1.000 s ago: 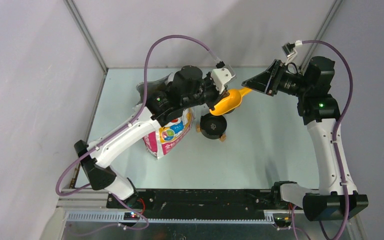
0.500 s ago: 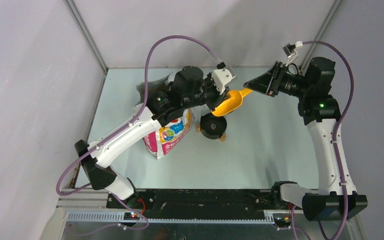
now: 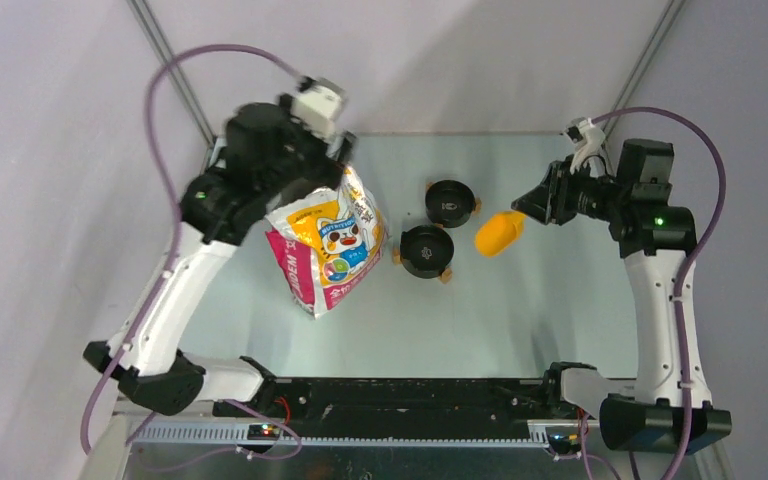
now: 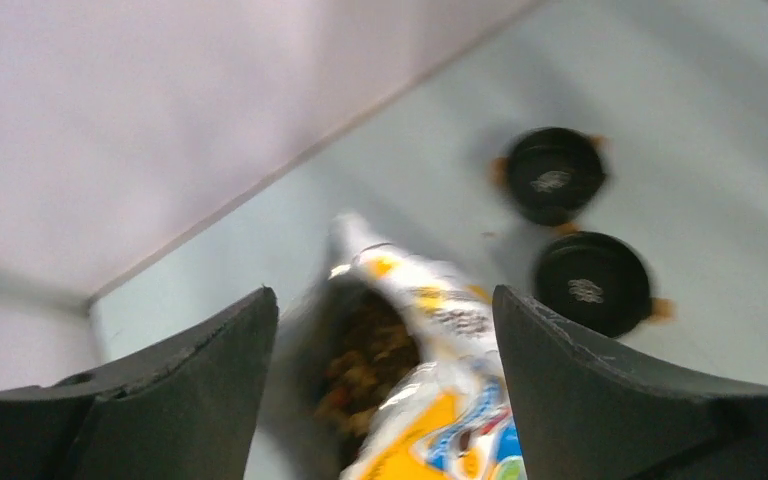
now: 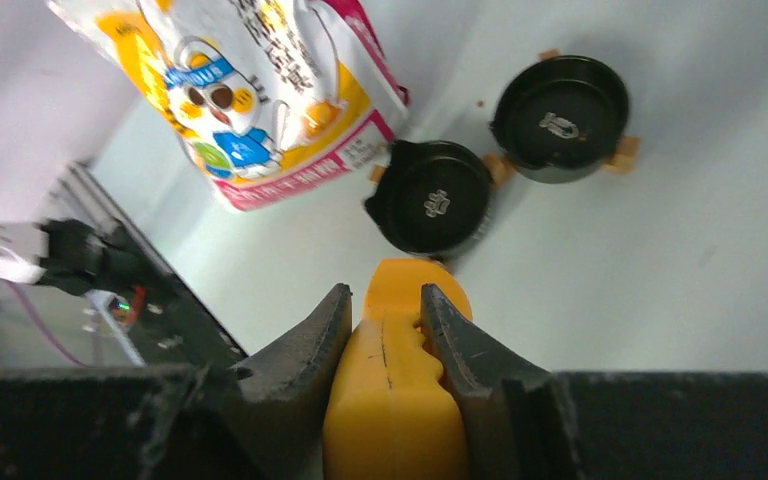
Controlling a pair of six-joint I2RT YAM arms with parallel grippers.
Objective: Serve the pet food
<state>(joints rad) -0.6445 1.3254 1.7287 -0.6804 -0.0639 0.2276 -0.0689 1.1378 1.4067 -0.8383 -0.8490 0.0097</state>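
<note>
The pet food (image 4: 372, 362) shows as brown kibble inside the open mouth of the cartoon-cat bag (image 3: 325, 240), which stands at the left rear of the table. My left gripper (image 4: 382, 296) hangs open just above that mouth, with nothing between its fingers; from above, the left gripper (image 3: 338, 160) is at the bag's top edge. My right gripper (image 5: 385, 290) is shut on the handle of the yellow scoop (image 5: 390, 390). The scoop (image 3: 498, 233) is held to the right of two black bowls (image 3: 450, 202) (image 3: 426, 250). No kibble shows in the scoop.
The two black bowls (image 5: 560, 118) (image 5: 430, 198) stand side by side mid-table, their printed bottoms showing. The bag (image 5: 250, 90) is left of them. Grey walls close the table's left, rear and right. A black rail (image 3: 410, 395) runs along the near edge.
My left gripper let go of the scoop, opened wide and swung left to above the bag's mouth. My right gripper took the scoop and carried it to the right of the bowls.
</note>
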